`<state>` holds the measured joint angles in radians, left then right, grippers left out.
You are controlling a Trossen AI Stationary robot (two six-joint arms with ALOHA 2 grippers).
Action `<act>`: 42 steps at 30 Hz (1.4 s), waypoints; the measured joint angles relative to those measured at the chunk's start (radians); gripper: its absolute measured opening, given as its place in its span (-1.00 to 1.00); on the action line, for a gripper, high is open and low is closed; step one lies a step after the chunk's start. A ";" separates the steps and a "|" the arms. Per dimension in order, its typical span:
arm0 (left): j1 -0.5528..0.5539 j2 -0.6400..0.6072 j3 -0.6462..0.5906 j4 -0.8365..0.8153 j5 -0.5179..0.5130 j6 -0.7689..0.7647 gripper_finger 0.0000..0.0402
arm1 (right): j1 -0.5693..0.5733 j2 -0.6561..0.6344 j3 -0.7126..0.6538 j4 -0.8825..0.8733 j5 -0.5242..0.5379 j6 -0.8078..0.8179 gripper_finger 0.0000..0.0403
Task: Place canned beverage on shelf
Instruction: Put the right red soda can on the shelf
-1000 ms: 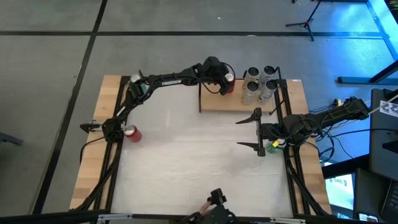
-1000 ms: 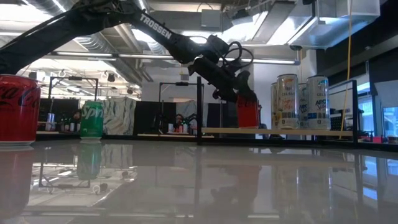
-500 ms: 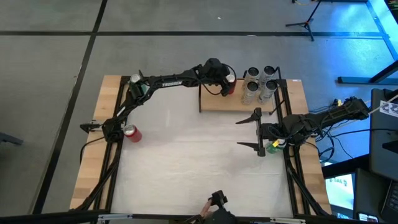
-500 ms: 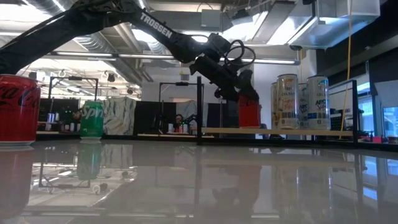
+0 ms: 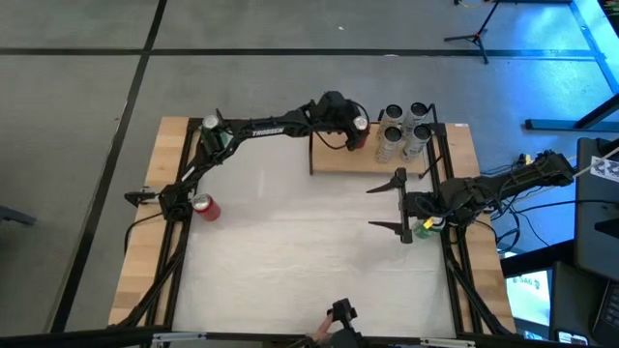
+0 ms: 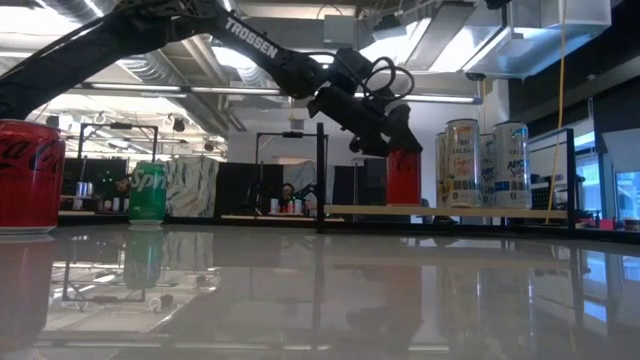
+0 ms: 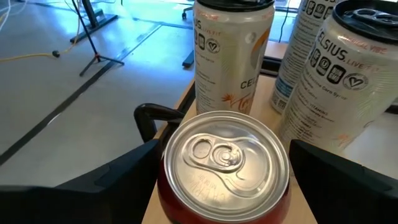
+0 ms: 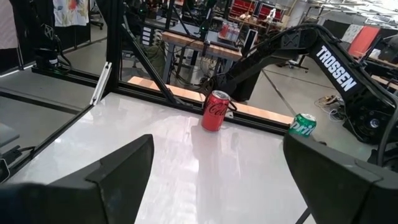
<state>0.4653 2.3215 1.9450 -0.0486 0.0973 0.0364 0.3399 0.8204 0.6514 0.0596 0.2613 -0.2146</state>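
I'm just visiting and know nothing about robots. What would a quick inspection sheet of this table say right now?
Surface: white tabletop, glossy, on a wooden base.
Job's things: red can upright on the shelf, beside the pale cans.
Clutter: red cola can and green can stand at the table's left side.
Grippers: left gripper open, fingers either side of the red can, not touching; right gripper open over the table's right side, holding nothing.
Cables: cords run off the right arm's base.
Surroundings: grey floor, stands, desks; a person sits far behind.

Glossy white tabletop (image 6: pixel 320 300); pale wooden shelf (image 5: pixel 372 162).
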 joint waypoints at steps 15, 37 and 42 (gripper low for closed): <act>0.014 -0.128 0.004 -0.127 -0.032 0.070 0.71 | 0.000 0.000 0.000 -0.007 0.000 0.000 0.76; 0.023 -0.079 0.003 -0.331 -0.219 0.202 0.71 | 0.000 0.000 0.000 -0.005 0.008 0.000 0.76; 0.016 -0.080 0.003 -0.306 -0.196 0.203 0.71 | 0.000 0.000 0.000 -0.008 0.008 0.000 0.76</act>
<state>0.4815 2.2414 1.9476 -0.3550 -0.0991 0.2398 0.3401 0.8204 0.6518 0.0513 0.2692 -0.2146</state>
